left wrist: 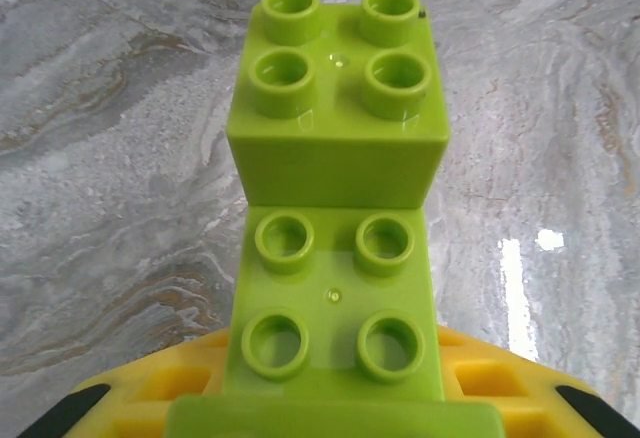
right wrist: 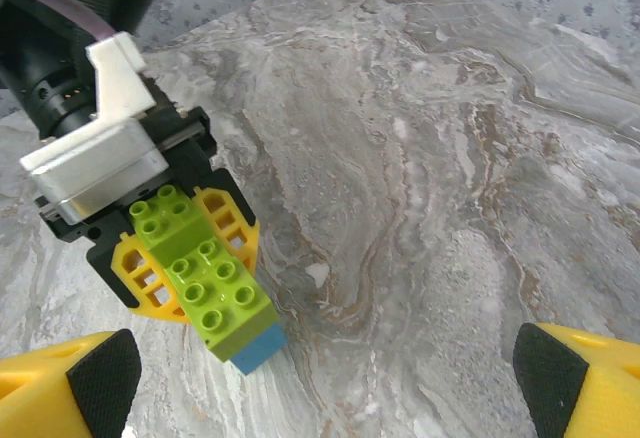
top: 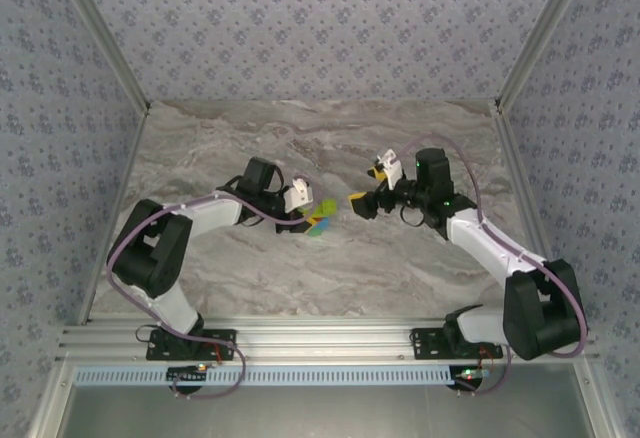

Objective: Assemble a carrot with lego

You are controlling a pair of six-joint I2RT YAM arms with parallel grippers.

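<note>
Clamped in left gripper [right wrist: 190, 258]: carrot [right wrist: 215, 293], lime bricks up, sticking out past the yellow fingers [right wrist: 128, 263]. Under the lime, just a blue corner; rest of stack hidden. Near end cropped in left wrist view. Facing it, near, right gripper [top: 366, 185] spread wide, holding nothing, tips cropped at frame corners. Marble worktop [right wrist: 480, 158] below.

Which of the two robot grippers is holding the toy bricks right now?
The left gripper: its jaws clamp the lime-green plastic brick stack with a blue end; the right gripper has its jaws wide open, empty.
</note>
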